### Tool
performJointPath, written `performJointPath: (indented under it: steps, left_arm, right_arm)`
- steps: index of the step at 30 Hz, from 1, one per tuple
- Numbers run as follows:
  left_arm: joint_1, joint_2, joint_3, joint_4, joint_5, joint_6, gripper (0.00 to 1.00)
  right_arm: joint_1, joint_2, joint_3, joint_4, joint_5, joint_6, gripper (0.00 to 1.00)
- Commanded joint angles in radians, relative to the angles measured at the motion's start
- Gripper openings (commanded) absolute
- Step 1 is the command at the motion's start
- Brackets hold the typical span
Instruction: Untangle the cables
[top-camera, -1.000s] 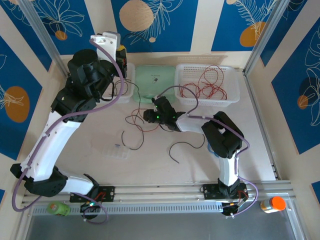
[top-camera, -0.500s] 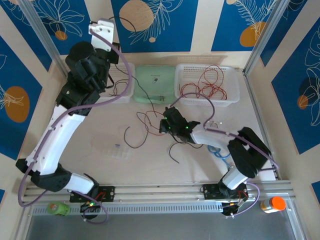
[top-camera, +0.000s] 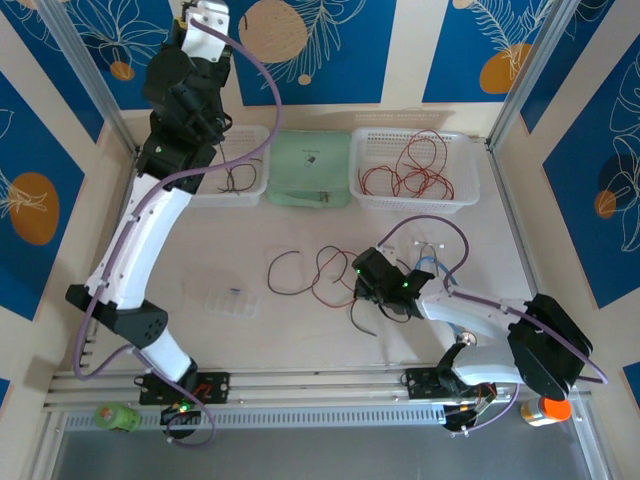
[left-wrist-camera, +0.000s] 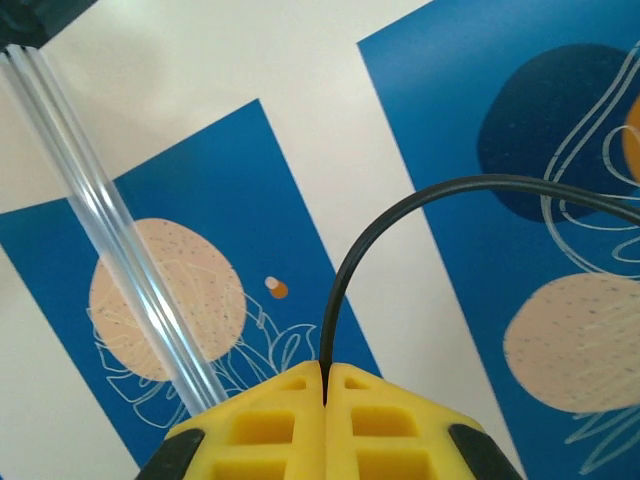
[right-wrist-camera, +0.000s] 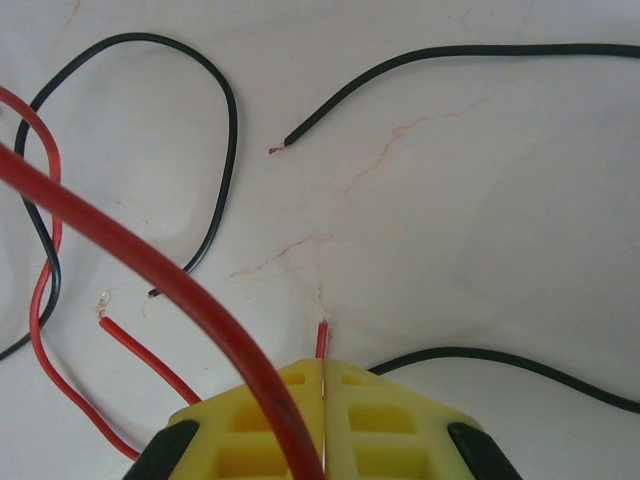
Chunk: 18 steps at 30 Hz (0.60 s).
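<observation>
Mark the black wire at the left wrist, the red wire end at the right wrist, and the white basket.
black wire (left-wrist-camera: 333, 300), left wrist view, rising stretch below the bend.
red wire end (right-wrist-camera: 322, 345), right wrist view, short upright tip.
white basket (top-camera: 420, 206), top external view, near wall.

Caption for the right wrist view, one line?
Right gripper shut on the tip of a red cable, with loose black cables lying on the pale table.
</observation>
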<state>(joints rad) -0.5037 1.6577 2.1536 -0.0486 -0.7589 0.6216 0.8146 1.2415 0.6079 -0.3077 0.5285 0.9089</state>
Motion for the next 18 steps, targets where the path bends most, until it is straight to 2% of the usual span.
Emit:
performJointPath:
  steps: [1,11,18]
  left_arm:
    - [0.049,0.036,0.028,0.106,-0.039,0.08,0.0]
    - [0.2,0.213,0.046,0.152,-0.044,0.003,0.0]
    - [0.237,0.284,-0.014,0.125,-0.046,-0.081,0.0]
  right_arm:
    - [0.003,-0.015,0.002,-0.027,0.029,0.03,0.0]
    - [0.02,-0.019,0.011,-0.043,0.005,0.049,0.0]
    - [0.027,-0.021,0.011,-0.062,0.007,0.069,0.0]
